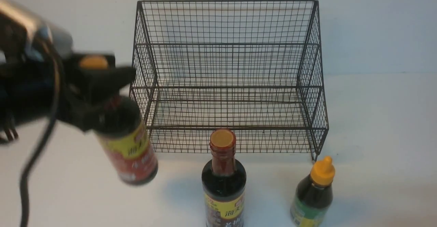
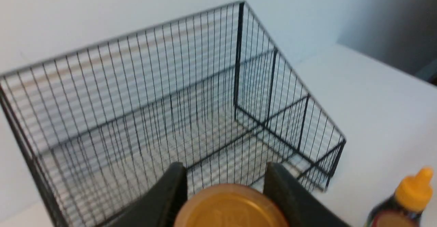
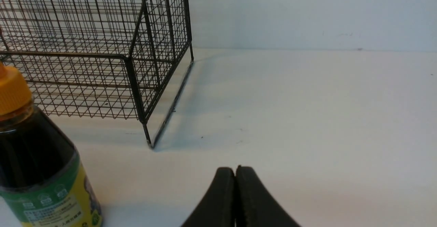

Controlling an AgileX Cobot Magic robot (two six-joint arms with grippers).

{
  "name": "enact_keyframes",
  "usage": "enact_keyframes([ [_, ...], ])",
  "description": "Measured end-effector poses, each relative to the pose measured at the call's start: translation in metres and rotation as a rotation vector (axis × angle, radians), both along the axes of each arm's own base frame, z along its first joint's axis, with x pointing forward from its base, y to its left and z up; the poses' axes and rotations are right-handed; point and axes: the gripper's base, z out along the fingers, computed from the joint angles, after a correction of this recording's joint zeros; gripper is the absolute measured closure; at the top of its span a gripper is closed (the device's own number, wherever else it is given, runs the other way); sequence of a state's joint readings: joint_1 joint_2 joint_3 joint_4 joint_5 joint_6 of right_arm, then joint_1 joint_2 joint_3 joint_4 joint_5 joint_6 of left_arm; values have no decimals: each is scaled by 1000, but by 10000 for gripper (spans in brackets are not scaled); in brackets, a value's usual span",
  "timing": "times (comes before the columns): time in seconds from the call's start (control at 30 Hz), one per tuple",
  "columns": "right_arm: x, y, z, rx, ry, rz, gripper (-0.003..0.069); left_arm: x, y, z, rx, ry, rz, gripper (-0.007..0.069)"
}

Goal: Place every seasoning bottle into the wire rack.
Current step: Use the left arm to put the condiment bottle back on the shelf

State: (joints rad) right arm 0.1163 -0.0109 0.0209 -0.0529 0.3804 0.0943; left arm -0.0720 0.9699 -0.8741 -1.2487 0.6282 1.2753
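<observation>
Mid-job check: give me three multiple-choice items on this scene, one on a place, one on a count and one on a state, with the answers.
1. Where is the held bottle in the left hand, relative to the wire rack?
A. On its lower tier.
B. In the air by its left front corner.
C. Lying behind it.

2. How many bottles stand on the table?
A. Three.
B. None.
C. Two.

3. What state is the right hand in?
A. Shut and empty.
B. Wide open.
C. Shut on a bottle.

Answers:
1 B: the front view shows it off the table, tilted, outside the mesh.
2 C: the tall bottle and the green-label bottle stand in front of the rack.
3 A: its fingers meet with nothing between them.
</observation>
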Motion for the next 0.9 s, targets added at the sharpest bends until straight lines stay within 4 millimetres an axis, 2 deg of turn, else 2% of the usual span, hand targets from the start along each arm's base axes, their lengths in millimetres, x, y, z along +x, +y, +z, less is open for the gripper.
enact_keyframes([
  [0.13, 0, 0, 0, 0, 0, 0, 673, 23, -4, 40, -34, -42, -28, 360],
  [0.2, 0, 0, 0, 0, 0, 0, 673, 31, -5, 47, -30, -52, -33, 360],
  [0.23, 0, 0, 0, 0, 0, 0, 673, 45, -6, 54, -25, -62, -34, 360],
  [0.3, 0, 0, 0, 0, 0, 0, 673, 57, -7, 58, -23, -65, -34, 360],
  [0.33, 0, 0, 0, 0, 0, 0, 673, 71, -8, 60, -23, -63, -32, 360],
  [0.47, 0, 0, 0, 0, 0, 0, 673, 112, -10, 47, -19, -11, -28, 360],
  [0.5, 0, 0, 0, 0, 0, 0, 673, 116, -11, 45, -19, -3, -27, 360],
  [0.53, 0, 0, 0, 0, 0, 0, 673, 128, -11, 33, -14, 29, -24, 360],
  [0.57, 0, 0, 0, 0, 0, 0, 673, 129, -11, 32, -14, 34, -22, 361],
  [0.7, 0, 0, 0, 0, 0, 0, 673, 151, -13, 5, 5, 106, -22, 361],
  [0.9, 0, 0, 0, 0, 0, 0, 673, 159, -14, -6, 7, 139, -32, 361],
])
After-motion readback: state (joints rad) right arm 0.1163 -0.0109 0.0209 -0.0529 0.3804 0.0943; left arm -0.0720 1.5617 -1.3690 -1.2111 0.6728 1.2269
